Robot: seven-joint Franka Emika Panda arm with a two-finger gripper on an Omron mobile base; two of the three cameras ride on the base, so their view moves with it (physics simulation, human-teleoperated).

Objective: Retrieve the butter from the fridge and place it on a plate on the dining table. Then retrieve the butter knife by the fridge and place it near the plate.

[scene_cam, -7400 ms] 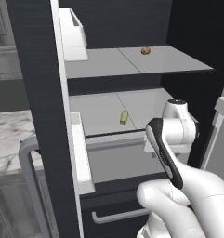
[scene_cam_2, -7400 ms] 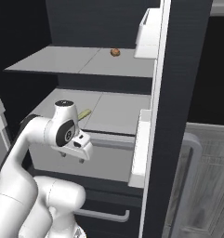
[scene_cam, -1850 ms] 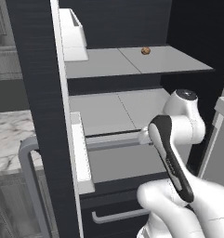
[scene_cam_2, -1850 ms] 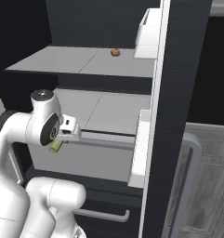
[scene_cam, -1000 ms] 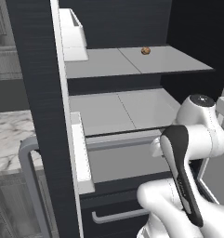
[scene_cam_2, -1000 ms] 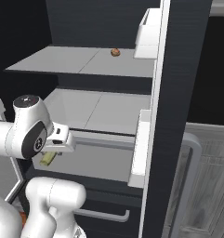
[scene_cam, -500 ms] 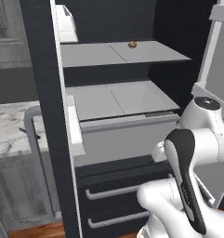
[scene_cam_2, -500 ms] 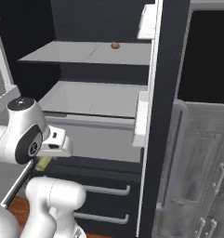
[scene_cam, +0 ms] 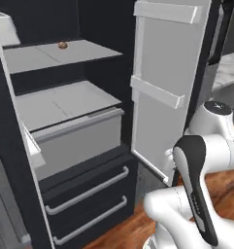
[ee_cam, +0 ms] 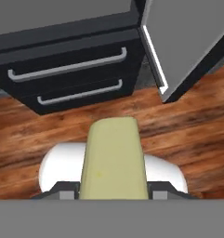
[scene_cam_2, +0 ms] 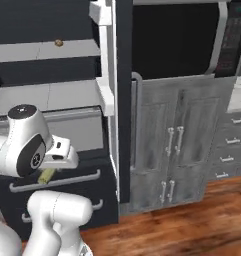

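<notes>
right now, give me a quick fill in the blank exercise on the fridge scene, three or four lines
1. The gripper is shut on the ____.
2. The small brown round item sits on the fridge's ____ shelf.
3. Below the fridge's two drawers, the floor is made of ____.
4. The fridge doors are ____.

Missing words: butter; top; wood; open

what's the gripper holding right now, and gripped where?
The butter. The gripper pinches the stick at its near end, one finger on each long side; the rest sticks out ahead over the wood floor.
</notes>
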